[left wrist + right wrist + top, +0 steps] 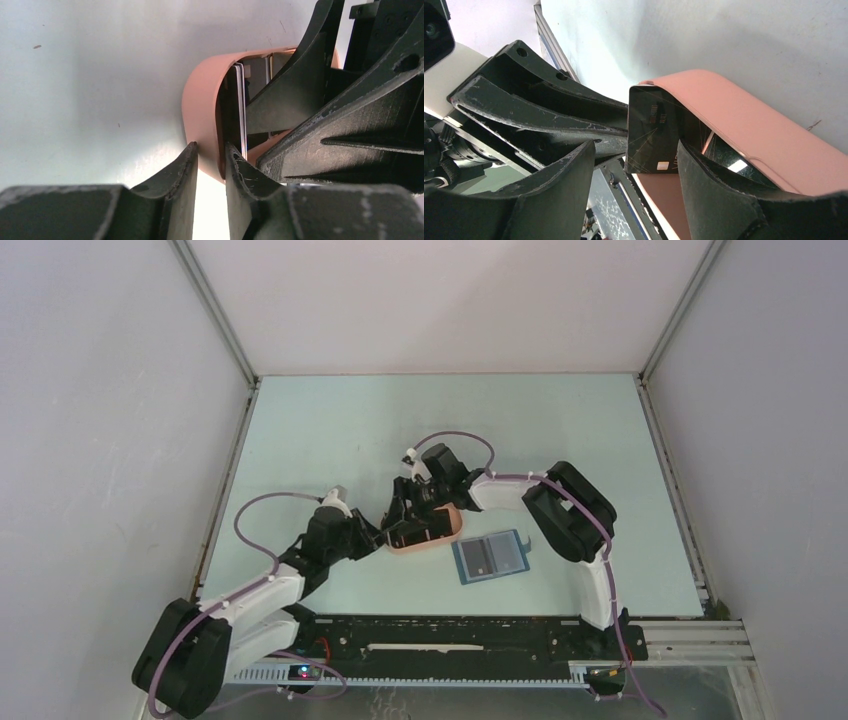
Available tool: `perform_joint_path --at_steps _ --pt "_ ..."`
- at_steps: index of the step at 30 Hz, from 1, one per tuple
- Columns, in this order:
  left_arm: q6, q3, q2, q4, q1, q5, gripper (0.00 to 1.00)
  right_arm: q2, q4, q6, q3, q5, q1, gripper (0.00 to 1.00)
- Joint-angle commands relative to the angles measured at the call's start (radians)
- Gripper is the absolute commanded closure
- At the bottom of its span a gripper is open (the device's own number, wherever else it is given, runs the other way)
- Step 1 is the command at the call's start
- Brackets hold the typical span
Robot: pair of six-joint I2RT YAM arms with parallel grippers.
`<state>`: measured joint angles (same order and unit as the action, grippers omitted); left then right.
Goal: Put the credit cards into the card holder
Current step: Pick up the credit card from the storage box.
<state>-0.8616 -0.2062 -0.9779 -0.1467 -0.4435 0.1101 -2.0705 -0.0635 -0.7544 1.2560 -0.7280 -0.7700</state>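
Note:
The credit cards stand on edge inside a pink tray (446, 531); their pale edges (242, 107) show in the left wrist view. One black card (653, 131) rises between the fingers of my right gripper (636, 145), which is open and reaches into the tray, the card close to its right finger and well apart from the left one. My left gripper (211, 149) straddles the tray's wall (200, 110), one fingertip outside and one inside, slightly open. The card holder (490, 557), a blue wallet lying open, sits on the table right of the tray, with no gripper on it.
In the top view my left gripper (385, 536) and right gripper (412, 516) crowd together over the tray. The right arm's elbow (570, 510) hangs just right of the wallet. White walls bound the pale green table (400, 420) on three sides.

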Motion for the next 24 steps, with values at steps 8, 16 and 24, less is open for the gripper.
perform_joint_path --at_steps 8,16,24 --pt "0.031 -0.068 -0.008 0.016 -0.018 0.041 0.52 0.001 0.019 -0.003 0.026 0.021 0.040 0.32" --pt "0.035 -0.098 -0.069 -0.010 -0.024 0.053 0.45 0.001 0.035 0.012 0.026 0.013 0.053 0.31" --pt "0.038 -0.125 -0.114 -0.025 -0.044 0.059 0.41 0.001 0.044 0.024 0.026 0.001 0.063 0.33"
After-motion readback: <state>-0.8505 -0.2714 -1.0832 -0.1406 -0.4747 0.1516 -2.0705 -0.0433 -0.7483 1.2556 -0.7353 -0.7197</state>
